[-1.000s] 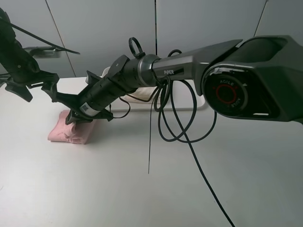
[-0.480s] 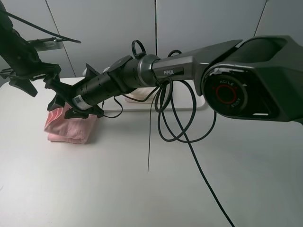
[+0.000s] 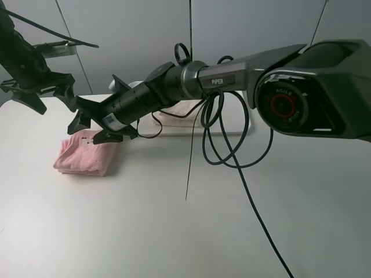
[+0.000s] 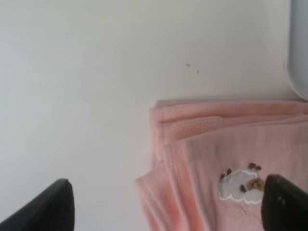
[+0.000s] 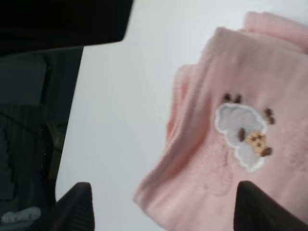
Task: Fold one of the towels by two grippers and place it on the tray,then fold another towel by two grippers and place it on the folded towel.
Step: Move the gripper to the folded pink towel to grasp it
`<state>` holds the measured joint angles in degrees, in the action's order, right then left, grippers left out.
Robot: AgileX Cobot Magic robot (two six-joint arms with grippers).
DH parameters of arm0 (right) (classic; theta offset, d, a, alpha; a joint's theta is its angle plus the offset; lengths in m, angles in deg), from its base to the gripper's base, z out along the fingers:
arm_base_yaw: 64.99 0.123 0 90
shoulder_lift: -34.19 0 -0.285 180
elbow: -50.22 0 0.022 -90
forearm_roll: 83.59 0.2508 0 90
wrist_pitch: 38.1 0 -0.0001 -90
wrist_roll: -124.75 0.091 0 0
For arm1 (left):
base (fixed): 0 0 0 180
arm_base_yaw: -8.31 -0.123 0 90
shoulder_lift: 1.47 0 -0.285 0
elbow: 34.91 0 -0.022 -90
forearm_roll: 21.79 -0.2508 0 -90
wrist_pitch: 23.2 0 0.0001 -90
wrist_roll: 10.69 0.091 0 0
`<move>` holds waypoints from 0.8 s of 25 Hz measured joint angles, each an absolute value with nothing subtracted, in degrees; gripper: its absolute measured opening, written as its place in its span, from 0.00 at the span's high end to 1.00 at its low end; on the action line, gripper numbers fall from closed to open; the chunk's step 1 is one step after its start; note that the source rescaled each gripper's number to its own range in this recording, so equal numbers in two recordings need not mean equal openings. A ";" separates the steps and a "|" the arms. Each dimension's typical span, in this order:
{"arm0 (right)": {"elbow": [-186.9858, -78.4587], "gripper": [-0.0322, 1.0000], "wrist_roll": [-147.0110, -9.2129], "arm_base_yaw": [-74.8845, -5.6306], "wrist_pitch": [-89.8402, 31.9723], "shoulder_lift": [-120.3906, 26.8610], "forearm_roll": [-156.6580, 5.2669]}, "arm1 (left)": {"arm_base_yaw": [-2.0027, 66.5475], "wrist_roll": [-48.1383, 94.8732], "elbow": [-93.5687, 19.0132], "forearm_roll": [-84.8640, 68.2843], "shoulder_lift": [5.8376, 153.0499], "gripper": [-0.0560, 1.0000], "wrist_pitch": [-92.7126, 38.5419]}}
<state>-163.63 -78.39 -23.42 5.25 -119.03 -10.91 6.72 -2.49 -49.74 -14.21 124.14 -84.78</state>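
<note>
A pink folded towel (image 3: 84,156) with a small sheep patch lies flat on the white table at the left. My right gripper (image 3: 90,128) reaches across the middle and hovers open just above the towel's far edge, holding nothing. My left gripper (image 3: 51,97) is open and empty, higher up and to the towel's far left. The left wrist view shows the towel (image 4: 231,159) below the open gripper (image 4: 166,207). The right wrist view shows the towel (image 5: 240,139) below the open gripper (image 5: 171,207). The white tray (image 3: 232,132) stands behind the right arm, mostly hidden.
Black cables (image 3: 226,145) hang in loops from the right arm over the table's middle. The tray's rim (image 4: 299,48) lies close to the towel's far side. The left arm shows dark in the right wrist view (image 5: 57,24).
The right gripper let go of the pink towel and rose up slightly. The towel's raised flap has dropped, so it lies flat. The left gripper lifted slightly.
</note>
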 joint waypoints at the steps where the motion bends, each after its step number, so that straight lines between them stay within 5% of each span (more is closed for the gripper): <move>1: -163.63 0.33 -77.10 -24.08 5.79 -119.03 -12.88 | 6.72 -2.21 -49.74 -13.99 124.14 0.00 -84.78; 20: -163.63 0.33 -64.05 -21.45 0.17 -119.20 -28.47 | 6.72 -1.57 -49.74 -12.84 124.14 0.00 -84.78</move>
<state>-163.63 -64.05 -21.45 0.17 -119.20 -28.47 6.72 -1.57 -49.74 -12.84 124.14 -84.78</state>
